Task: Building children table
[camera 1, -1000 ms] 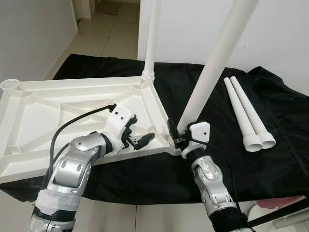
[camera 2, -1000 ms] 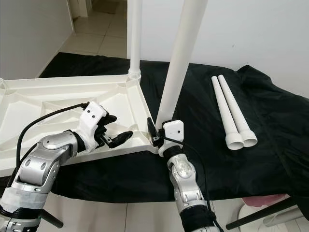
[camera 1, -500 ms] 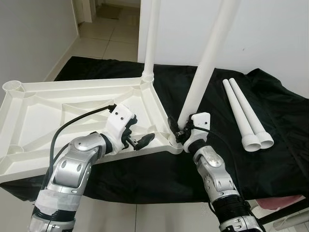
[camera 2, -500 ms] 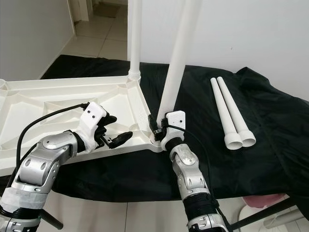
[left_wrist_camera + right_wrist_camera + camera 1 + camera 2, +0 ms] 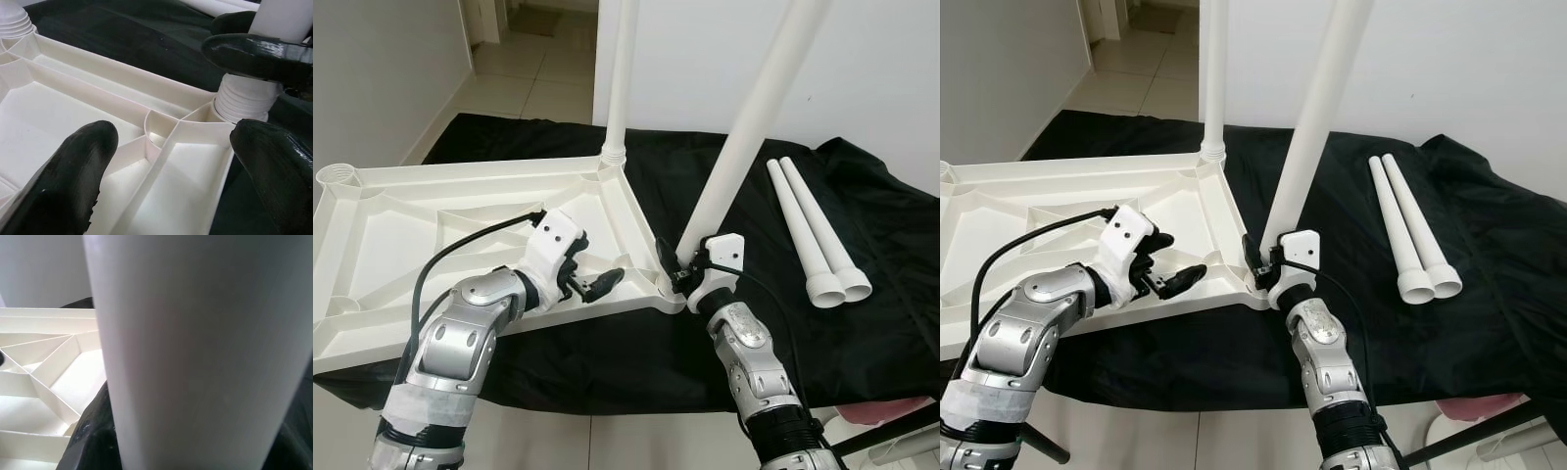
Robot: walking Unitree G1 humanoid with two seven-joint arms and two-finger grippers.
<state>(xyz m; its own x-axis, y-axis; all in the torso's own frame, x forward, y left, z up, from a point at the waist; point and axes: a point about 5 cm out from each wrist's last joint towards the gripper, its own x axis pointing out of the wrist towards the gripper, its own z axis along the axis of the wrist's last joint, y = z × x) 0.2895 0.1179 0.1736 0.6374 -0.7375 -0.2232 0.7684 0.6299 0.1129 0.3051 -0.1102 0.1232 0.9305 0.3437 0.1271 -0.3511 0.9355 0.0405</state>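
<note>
The white tabletop [image 5: 401, 235] lies upside down on a black cloth. One white leg [image 5: 620, 88] stands upright in its far corner. A second leg [image 5: 744, 127] sits in the near right corner socket [image 5: 244, 100] and leans to the right. My right gripper [image 5: 679, 273] is shut around this leg's base; the leg [image 5: 195, 352] looms close in the right wrist view. My left gripper [image 5: 596, 270] hovers open over the tabletop's near edge, just left of that corner, its fingers [image 5: 73, 181] spread wide above the ribs with nothing between them.
Two loose white legs [image 5: 815, 240] lie side by side on the black cloth [image 5: 881, 294] at the right. An empty socket [image 5: 337, 174] shows at the tabletop's far left corner. White walls stand behind, and a tiled floor runs off at the back left.
The held leg stayed leaning right, tipping slightly more upright, then back, with my right wrist moving along. My left gripper has stayed put.
</note>
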